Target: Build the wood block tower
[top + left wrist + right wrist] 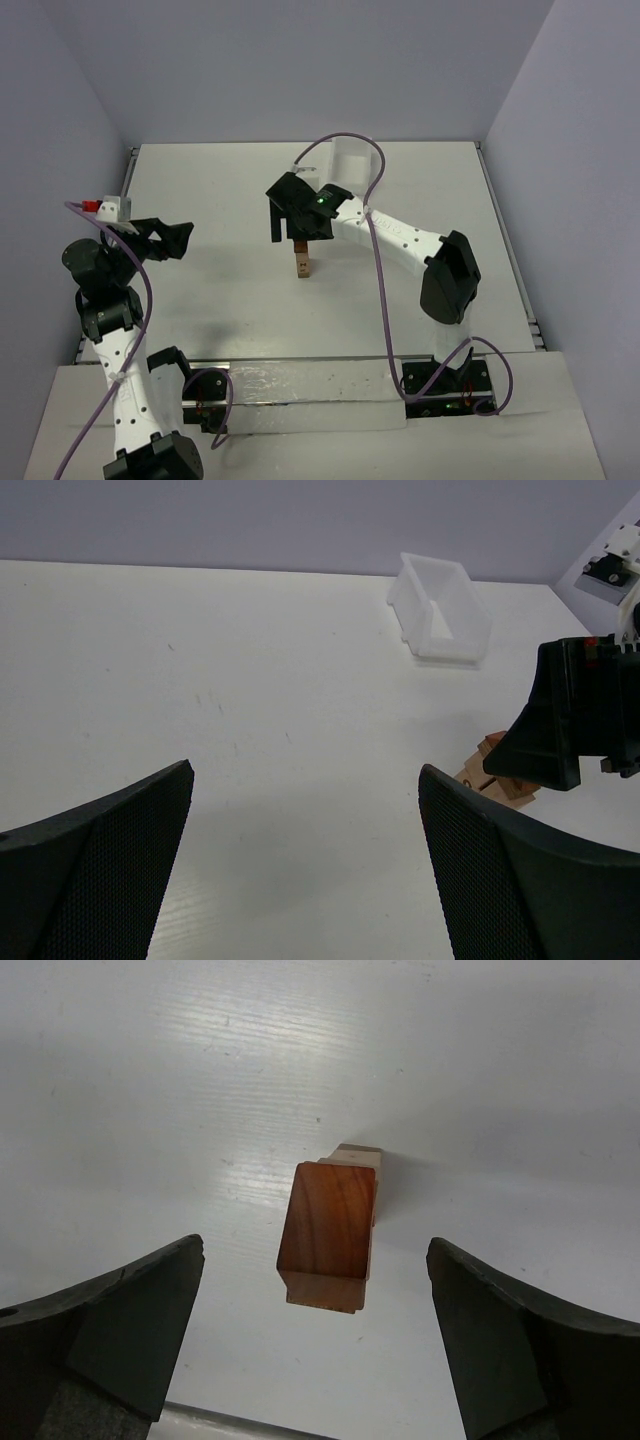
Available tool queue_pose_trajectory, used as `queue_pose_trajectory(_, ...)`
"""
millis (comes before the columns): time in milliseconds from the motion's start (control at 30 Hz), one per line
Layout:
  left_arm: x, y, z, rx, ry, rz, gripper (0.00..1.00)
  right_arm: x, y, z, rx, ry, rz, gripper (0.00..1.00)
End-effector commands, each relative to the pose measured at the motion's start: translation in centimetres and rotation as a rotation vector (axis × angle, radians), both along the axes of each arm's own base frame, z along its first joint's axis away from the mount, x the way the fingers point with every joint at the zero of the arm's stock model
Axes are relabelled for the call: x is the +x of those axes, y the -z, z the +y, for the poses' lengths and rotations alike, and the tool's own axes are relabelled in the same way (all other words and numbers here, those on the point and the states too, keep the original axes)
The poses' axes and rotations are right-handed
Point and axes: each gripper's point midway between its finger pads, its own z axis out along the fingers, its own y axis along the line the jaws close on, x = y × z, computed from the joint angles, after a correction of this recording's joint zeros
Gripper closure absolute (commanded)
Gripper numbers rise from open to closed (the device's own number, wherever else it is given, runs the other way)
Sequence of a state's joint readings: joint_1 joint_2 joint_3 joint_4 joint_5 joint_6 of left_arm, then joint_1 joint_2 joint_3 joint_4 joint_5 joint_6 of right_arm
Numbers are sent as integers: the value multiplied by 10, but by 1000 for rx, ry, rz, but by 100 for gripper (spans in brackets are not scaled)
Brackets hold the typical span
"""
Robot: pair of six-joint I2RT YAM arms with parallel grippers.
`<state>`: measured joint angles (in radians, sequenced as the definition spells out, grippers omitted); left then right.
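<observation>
The wood block tower [302, 262] stands as a narrow column near the middle of the table. From the right wrist view its top is a reddish-brown block [328, 1225], with a lighter tan block [360, 1153] showing beneath. My right gripper [312, 1250] hovers directly above the tower, open, with both fingers well clear of the top block and nothing held. In the top view the right gripper [297, 232] hides the column's upper part. My left gripper [175, 238] hangs open and empty over bare table at the left. From the left wrist view, the tower [497, 775] is partly hidden behind the right gripper's finger [560, 730].
A white rectangular tray [345, 160] sits at the back of the table, also seen as the tray [440, 610] in the left wrist view. The right arm [400, 235] reaches in from the right, trailing a purple cable [383, 290]. Walls close in the table's sides.
</observation>
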<state>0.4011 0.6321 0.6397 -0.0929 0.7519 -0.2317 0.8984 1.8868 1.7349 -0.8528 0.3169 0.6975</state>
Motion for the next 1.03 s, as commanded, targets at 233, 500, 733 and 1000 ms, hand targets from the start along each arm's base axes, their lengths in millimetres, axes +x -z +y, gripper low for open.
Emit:
queue_pose_trajectory(233,39,-4,14,-13,73,215,1,27,-172,-55,188,-71,-372,0)
queue_pose_trajectory(500,85,22,10,253,29,356,1,66,-151,-206,185,31,-424,0)
queue_pose_trajectory(733,120,59,-42,336,46,445,1,66,-94,-275,37,141,-448,0)
queue_pose_trajectory(1000,122,48,-47,297,44,362,1,64,-76,-284,42,176,-430,0)
